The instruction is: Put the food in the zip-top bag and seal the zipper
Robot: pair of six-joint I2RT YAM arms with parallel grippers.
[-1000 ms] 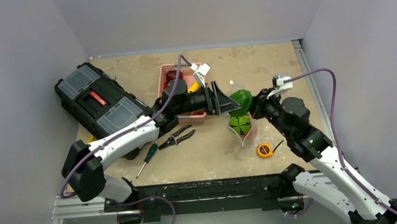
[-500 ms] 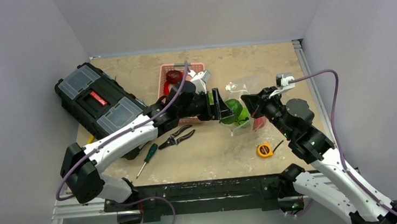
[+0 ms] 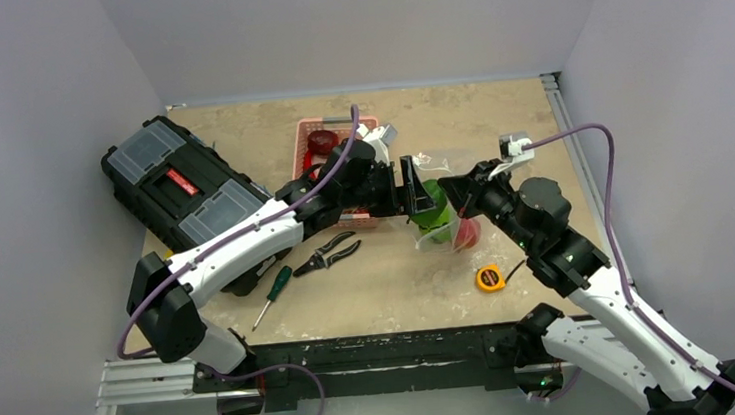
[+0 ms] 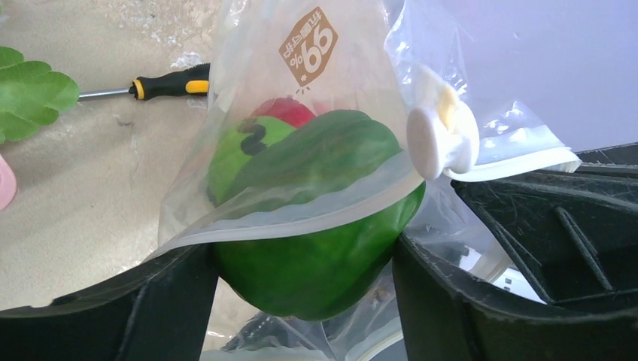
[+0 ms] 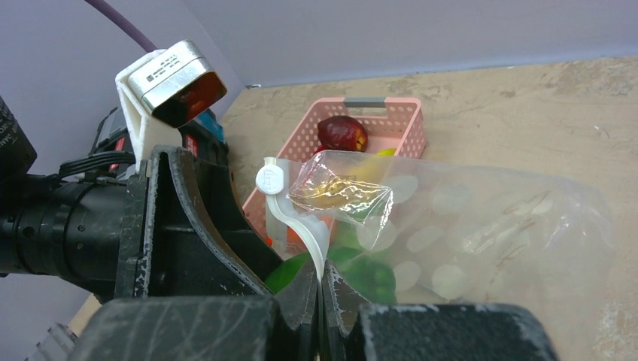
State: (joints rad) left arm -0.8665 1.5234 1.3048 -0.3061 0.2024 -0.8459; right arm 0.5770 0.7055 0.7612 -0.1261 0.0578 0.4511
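My left gripper (image 3: 421, 199) (image 4: 305, 301) is opening around a green bell pepper (image 4: 316, 248) (image 3: 433, 212), one finger on each side. The pepper's far half sits inside the mouth of the zip-top bag (image 4: 316, 68) (image 5: 466, 233) (image 3: 453, 228). The zipper (image 4: 301, 214) lies across the top of the pepper. A white slider (image 4: 440, 135) (image 5: 269, 179) sits at the strip's end. A red food piece (image 4: 282, 113) and another green one show through the plastic. My right gripper (image 5: 320, 289) (image 3: 453, 191) is shut on the zipper (image 5: 301, 226), holding the mouth up.
A pink basket (image 3: 322, 136) (image 5: 391, 124) behind the left gripper holds a dark red apple (image 5: 342, 134). A black toolbox (image 3: 181, 184) lies at the left. Pliers (image 3: 328, 256), a screwdriver (image 3: 272, 291) and a yellow tape measure (image 3: 490, 278) lie on the near table.
My left gripper has carried the pepper down and a little left into the bag's mouth. My right gripper has shifted left with the bag's rim, and the bag has shifted with it.
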